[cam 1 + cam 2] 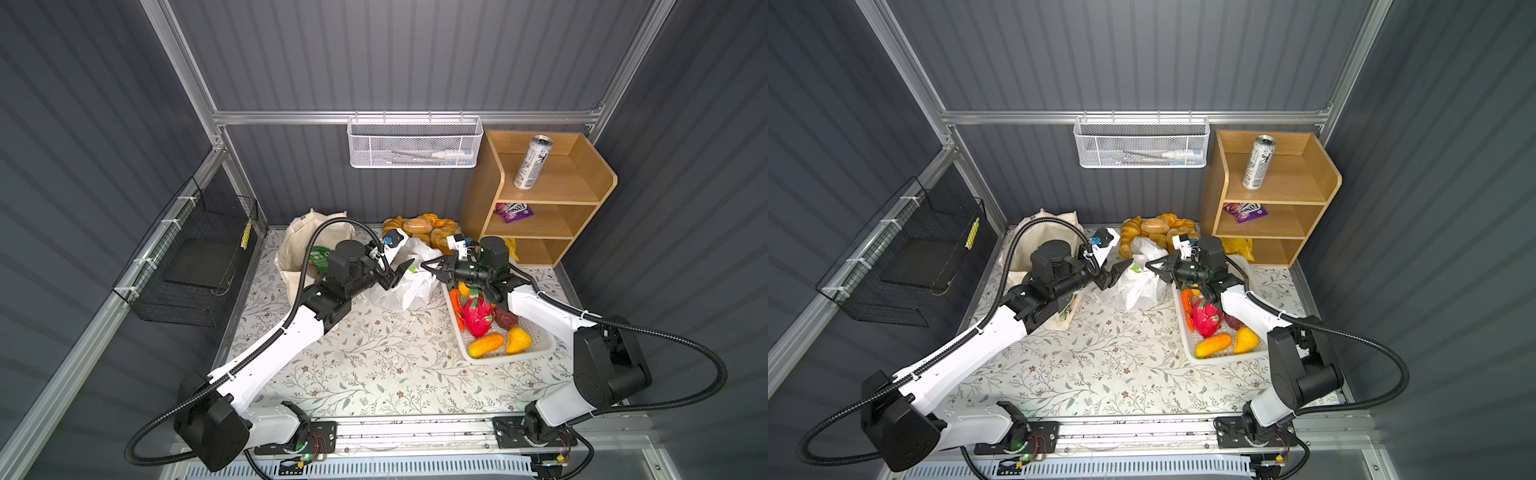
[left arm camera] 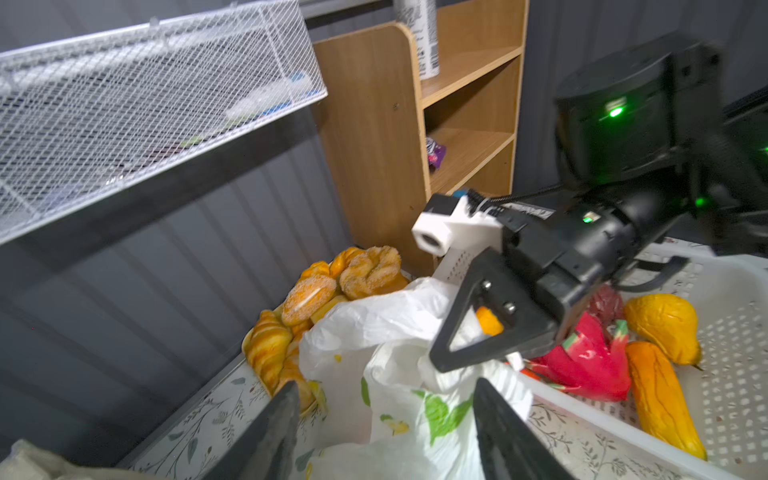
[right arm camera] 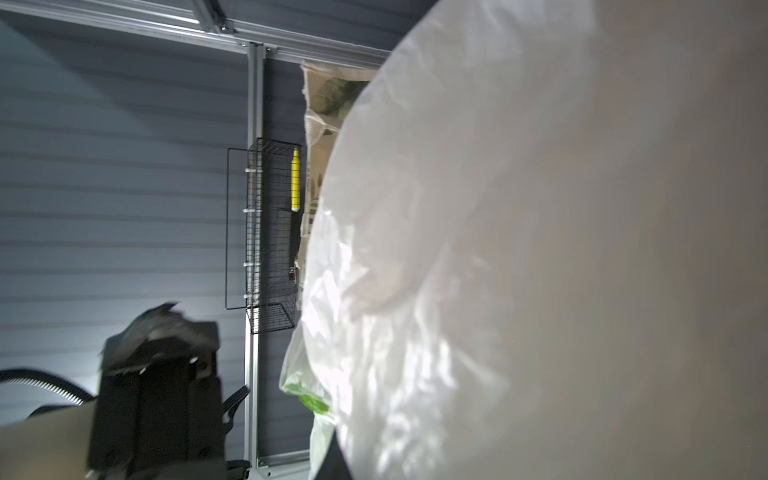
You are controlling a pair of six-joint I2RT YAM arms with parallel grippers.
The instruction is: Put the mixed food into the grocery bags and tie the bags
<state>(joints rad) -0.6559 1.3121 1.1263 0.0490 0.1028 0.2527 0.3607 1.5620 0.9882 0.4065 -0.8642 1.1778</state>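
right gripper (image 1: pixel 430 266): jaws closed and, as far as i can read it from the left wrist view, pinching a fold at the top of the plastic bag (image 1: pixel 399 286). my right wrist view is filled with white film, which fits a grip right at the rim. i judge the pinch keeps one side of the mouth lifted, for loading or as one end of the knot.

left gripper (image 1: pixel 401 273): jaws well apart, holding nothing, tips just above the bag's leaf print, facing the right gripper across the bag. i take it as the partner side of a two-handed move on the bag's top.

arms: both forearms reach in low from the front rail and meet near the far middle of the table (image 1: pixel 374 353), the right one passing over the white basket (image 1: pixel 511 357) of toy produce.

beyond: the canvas tote (image 1: pixel 291 249) stands just left of the left wrist, a green packet (image 1: pixel 318 255) inside. the drink can (image 1: pixel 533 162) stands upright on the top level of the wooden shelf unit (image 1: pixel 478 199), a purple packet (image 1: pixel 513 210) one level below, so loading is not finished.
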